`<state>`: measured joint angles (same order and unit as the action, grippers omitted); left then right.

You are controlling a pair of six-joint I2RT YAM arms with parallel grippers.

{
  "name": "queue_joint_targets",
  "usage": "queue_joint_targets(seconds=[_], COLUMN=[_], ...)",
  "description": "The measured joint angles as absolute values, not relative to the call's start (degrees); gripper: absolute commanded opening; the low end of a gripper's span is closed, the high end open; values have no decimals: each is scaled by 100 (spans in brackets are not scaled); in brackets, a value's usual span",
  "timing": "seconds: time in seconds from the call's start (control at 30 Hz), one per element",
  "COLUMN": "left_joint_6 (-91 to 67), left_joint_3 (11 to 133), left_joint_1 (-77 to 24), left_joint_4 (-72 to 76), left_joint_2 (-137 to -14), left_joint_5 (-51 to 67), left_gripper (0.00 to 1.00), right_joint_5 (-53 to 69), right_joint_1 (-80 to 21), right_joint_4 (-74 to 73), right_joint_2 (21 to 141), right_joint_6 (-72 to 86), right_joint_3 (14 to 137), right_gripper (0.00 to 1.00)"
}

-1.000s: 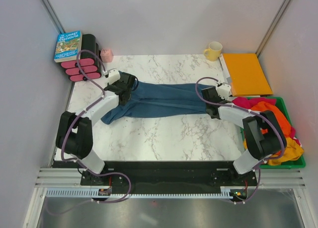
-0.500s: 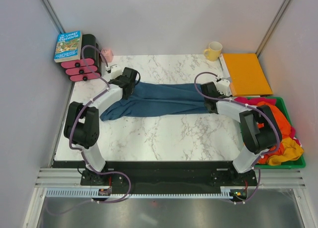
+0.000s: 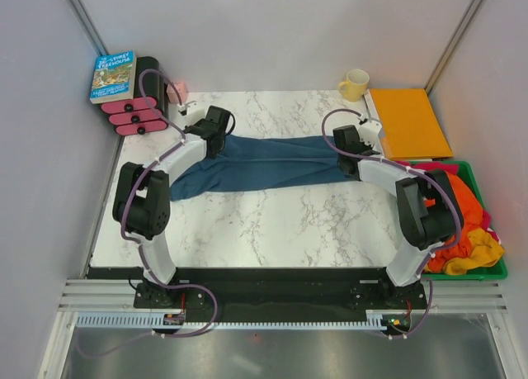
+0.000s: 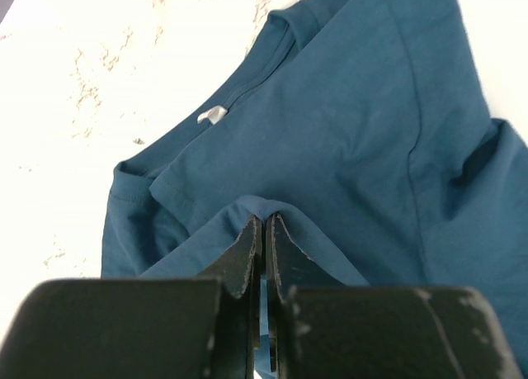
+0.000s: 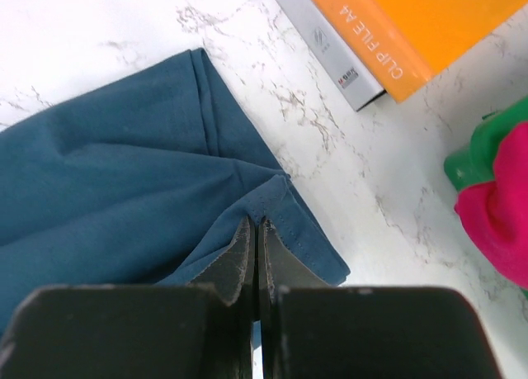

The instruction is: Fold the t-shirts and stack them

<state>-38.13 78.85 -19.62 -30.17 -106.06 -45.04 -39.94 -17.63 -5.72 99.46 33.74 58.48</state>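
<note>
A: Where do we have the soft dusty teal-blue cloth t-shirt (image 3: pixel 272 160)?
B: Stretched across our white marble table (image 3: pixel 272 226). Our left gripper (image 4: pixel 264 222) clamps a fold near its collar, our right gripper (image 5: pixel 252 224) its hem corner: 2 pinches.

Robot lab test booth, plain white walls (image 3: pixel 272 32), marble-look table (image 3: pixel 272 230), metal mounting rail (image 3: pixel 91 296) along near edge

Overhead, two wrist close-ups; t-shirt (image 3: pixel 264 163) shared

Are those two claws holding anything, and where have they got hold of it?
Both hold the teal-blue t-shirt: left gripper pinches a fold near the collar, right gripper the hem.
</note>
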Motion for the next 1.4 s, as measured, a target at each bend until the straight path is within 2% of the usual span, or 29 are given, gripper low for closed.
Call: queue_joint_targets(seconds=[0.27, 0.83, 1.0, 1.23, 1.33, 1.37, 1.4], left_joint_6=[-3782, -3758, -3715, -3616, -3573, -3559, -3551], left_joint_3=[8001, 8060, 8239, 8396, 8444, 8455, 8462], left_joint_1=[-1944, -1935, -1935, -1935, -1935, -1935, -1935], left_joint_4=[-3002, -3020, -3009, -3009, -3006, -3009, -3006], left_joint_2=[-10916, -11010, -11015, -11216, -11321, -11347, -11367], left_joint_5=[-4545, -4556, -4550, -4525, -4491, -4488, -4488], left_gripper=[2, 2, 8, 9, 16, 29, 39], right_joint_5=[-4010, -3992, -3992, -3992, -3992, -3990, -3990], right_joint_1=[-1693, -1688, -1688, -1686, -1680, -1675, -1671], right_joint_4=[-596, -613, -733, -799, -847, -856, -862], right_joint_2=[10398, 10396, 10405, 10414, 10466, 10495, 10512], right_joint_6=[3393, 3444, 3452, 3479, 3507, 3520, 3529], right_joint_3=[6023, 5951, 5968, 5968, 5981, 5983, 5983], right_gripper=[0, 0, 1, 1, 6, 8, 16])
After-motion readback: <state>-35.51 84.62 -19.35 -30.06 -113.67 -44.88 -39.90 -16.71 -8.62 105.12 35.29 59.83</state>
